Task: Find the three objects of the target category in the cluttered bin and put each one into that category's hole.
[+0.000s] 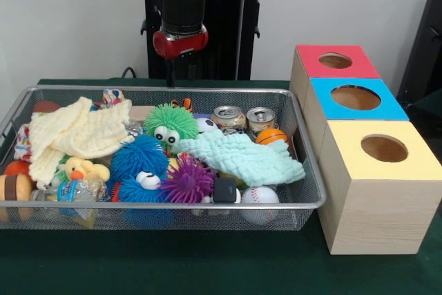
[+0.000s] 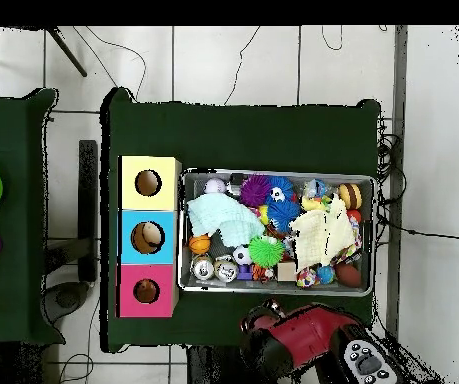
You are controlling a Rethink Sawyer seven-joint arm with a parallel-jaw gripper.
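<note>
The silver wire-mesh bin (image 1: 304,202) stands on the green table, full of clutter; it also shows in the overhead view (image 2: 374,235). A yellow duck with an orange beak (image 1: 83,168) lies at its front left, partly under a cream cloth. An orange-and-black striped tiger (image 1: 183,103) peeks out behind the green fuzzy ball at the far side. I see no third plush animal. The red-faced box's round hole (image 1: 335,61) (image 2: 147,291) is empty. My gripper (image 1: 181,74) hangs open and empty just behind the bin's far rim, above the tiger's side.
The blue-faced box (image 1: 356,98) and yellow-faced box (image 1: 383,148) stand in a row with the red one, right of the bin. Green (image 1: 169,124), blue (image 1: 140,160) and purple (image 1: 186,179) fuzzy balls, two cloths, two cans (image 1: 243,118) and small sports balls fill the bin.
</note>
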